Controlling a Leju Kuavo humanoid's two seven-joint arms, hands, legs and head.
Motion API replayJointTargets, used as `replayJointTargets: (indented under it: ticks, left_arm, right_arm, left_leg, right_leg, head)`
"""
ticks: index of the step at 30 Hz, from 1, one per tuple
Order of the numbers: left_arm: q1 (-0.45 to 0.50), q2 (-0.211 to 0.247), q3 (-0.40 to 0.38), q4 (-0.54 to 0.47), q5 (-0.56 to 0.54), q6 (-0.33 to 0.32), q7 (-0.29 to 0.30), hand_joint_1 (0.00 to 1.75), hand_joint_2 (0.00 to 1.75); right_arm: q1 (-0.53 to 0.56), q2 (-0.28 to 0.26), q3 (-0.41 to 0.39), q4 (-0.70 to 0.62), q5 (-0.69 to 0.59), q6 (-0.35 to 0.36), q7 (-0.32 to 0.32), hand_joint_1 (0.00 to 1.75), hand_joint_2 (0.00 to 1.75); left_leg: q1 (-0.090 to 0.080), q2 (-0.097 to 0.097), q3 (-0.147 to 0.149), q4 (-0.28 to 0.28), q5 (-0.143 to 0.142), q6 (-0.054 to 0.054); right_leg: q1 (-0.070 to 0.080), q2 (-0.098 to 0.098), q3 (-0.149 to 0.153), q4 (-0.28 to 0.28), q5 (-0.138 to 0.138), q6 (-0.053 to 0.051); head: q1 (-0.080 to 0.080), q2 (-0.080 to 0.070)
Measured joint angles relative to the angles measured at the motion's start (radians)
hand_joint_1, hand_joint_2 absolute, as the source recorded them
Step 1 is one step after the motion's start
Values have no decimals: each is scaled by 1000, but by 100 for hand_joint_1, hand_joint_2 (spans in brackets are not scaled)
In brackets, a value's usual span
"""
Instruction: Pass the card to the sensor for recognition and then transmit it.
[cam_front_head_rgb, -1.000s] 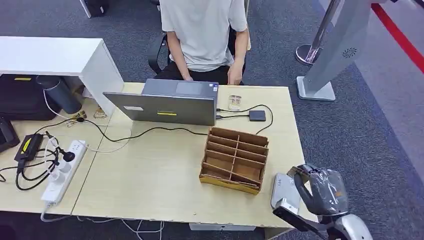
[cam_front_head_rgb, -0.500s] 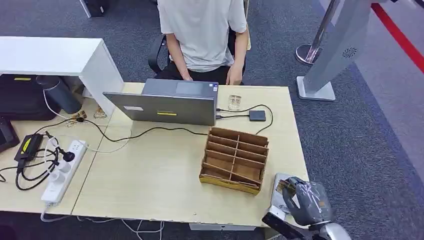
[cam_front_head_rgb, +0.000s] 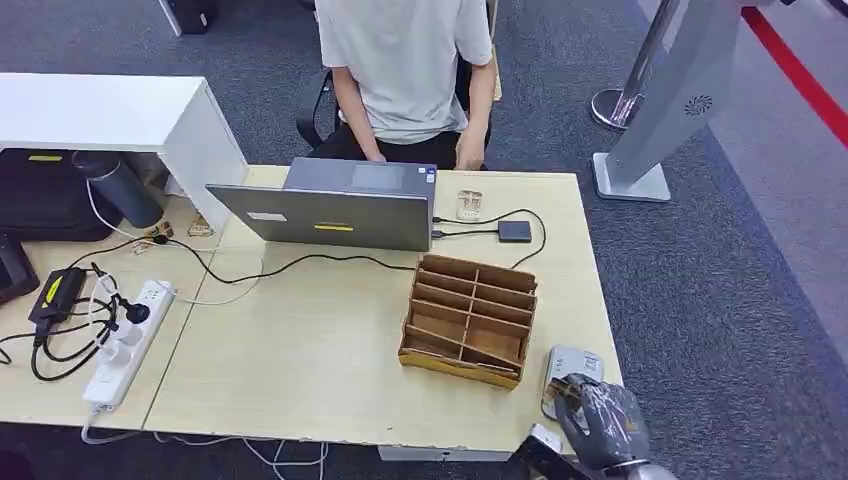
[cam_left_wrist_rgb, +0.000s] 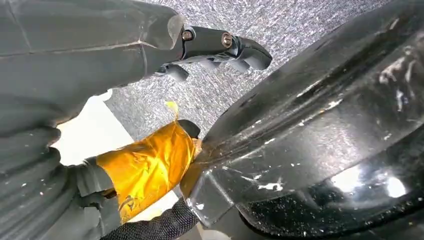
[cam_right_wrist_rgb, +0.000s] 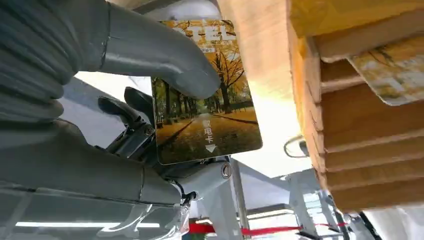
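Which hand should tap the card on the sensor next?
Right. The right hand already pinches the card and hovers at the grey sensor on the table's corner; the left hand hangs by the floor.

A card (cam_right_wrist_rgb: 207, 95) printed with an autumn avenue of yellow trees is showing the letters "TEL" along one edge, the start of the word being covered by the right hand's (cam_right_wrist_rgb: 100, 90) thumb. Toward the opposite edge of the card, white Chinese characters are running in a column above a small white arrowhead; they are too small to read with certainty.
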Motion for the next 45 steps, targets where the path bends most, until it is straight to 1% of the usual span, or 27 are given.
replayJointTargets:
  ticks: [5, 8, 10, 12, 14, 18, 20, 22, 25, 29, 34, 38, 40, 45]
  left_arm:
    - [0, 0, 0, 0, 0, 5, 2, 0, 175]
    - [0, 0, -2, 0, 0, 8, 4, 0, 175]
    - [0, -1, -5, 0, 0, 11, 11, 0, 175]
    - [-1, -2, -8, 0, 0, 14, 13, 0, 175]
    - [-2, -2, -12, 0, -5, 16, 14, 0, 175]
    - [-7, -4, -19, 0, -22, 19, 14, 0, 175]
    - [-10, -5, -27, 0, -33, 21, 15, 0, 175]
    - [-15, -5, -35, 0, -47, 22, 17, 0, 175]
    - [-21, -8, -36, 0, -70, 22, 19, 0, 175]
    - [-23, -8, -36, 0, -85, 22, 15, 0, 175]
    - [-24, -8, -37, 0, -89, 22, 13, 0, 175]
    - [-25, -8, -37, 0, -98, 22, 14, 0, 175]
    - [-26, -9, -37, 0, -99, 22, 17, 0, 175]
    - [-27, -10, -37, 1, -95, 14, 8, 0, 175]
  right_arm:
    - [-14, -6, -8, -50, 0, -1, -11, 175, 175]
    - [-19, -9, -25, -90, -2, -5, -46, 175, 175]
    - [-41, -11, -50, -129, -18, 14, -78, 175, 175]
    - [-82, -11, -86, -173, -35, 43, -99, 175, 175]
    - [-141, -11, -111, -195, -42, 73, -107, 175, 175]
    - [-291, -10, -126, -204, -44, 152, -92, 175, 175]
    - [-380, 5, -119, -173, -36, 203, -61, 175, 175]
    - [-480, 32, -96, -116, -29, 236, -27, 175, 175]
    - [-610, 82, -50, -10, 20, 230, 34, 175, 175]
    - [-732, 129, -3, 105, 73, 206, 72, 175, 175]
    - [-795, 161, 27, 183, 88, 196, 79, 175, 175]
    - [-835, 181, 43, 241, 140, 184, 133, 175, 175]
    - [-876, 200, 50, 305, 162, 181, 155, 175, 175]
    - [-923, 238, 66, 396, 167, 163, 155, 175, 175]
  left_leg:
    - [0, 0, 0, 0, 0, 0]
    - [0, 0, 0, 0, 0, 0]
    - [0, 1, 0, 0, 0, 0]
    - [0, 3, 1, 0, 0, 0]
    - [0, 4, 1, 0, 0, 0]
    - [0, 5, 2, 0, 1, -1]
    - [0, 6, 2, 0, 2, -1]
    - [0, 7, 2, 0, 2, -1]
    - [0, 6, 3, 0, 3, -1]
    - [0, 5, 2, 0, 4, -1]
    - [0, 4, 1, 0, 4, -1]
    - [0, 5, 0, 0, 4, -1]
    - [0, 5, 0, 0, 4, -1]
    - [0, 5, 1, 1, 4, -1]
  right_leg:
    - [0, 0, 0, 0, 0, 0]
    - [0, 0, 0, 0, 0, 0]
    - [0, 1, 0, 0, 0, 0]
    - [0, 2, 0, 0, 1, 0]
    - [0, 4, 0, 0, 1, -1]
    - [0, 5, 1, 0, 3, 0]
    - [0, 6, 1, 1, 3, -1]
    - [0, 7, 0, 1, 4, -1]
    - [0, 7, 0, 2, 4, -1]
    - [0, 6, 0, 2, 4, -1]
    - [0, 5, 0, 2, 4, -1]
    - [0, 5, -1, 2, 4, -1]
    - [0, 5, -1, 2, 4, -1]
    - [0, 6, -1, 2, 4, -1]
  head:
    - [0, 0]
    - [0, 0]
    - [0, 0]
    - [0, 0]
    - [0, 0]
    - [0, 0]
    - [0, 0]
    - [0, 0]
    - [0, 0]
    - [0, 0]
    - [0, 0]
    - [0, 0]
    - [0, 0]
    - [0, 0]
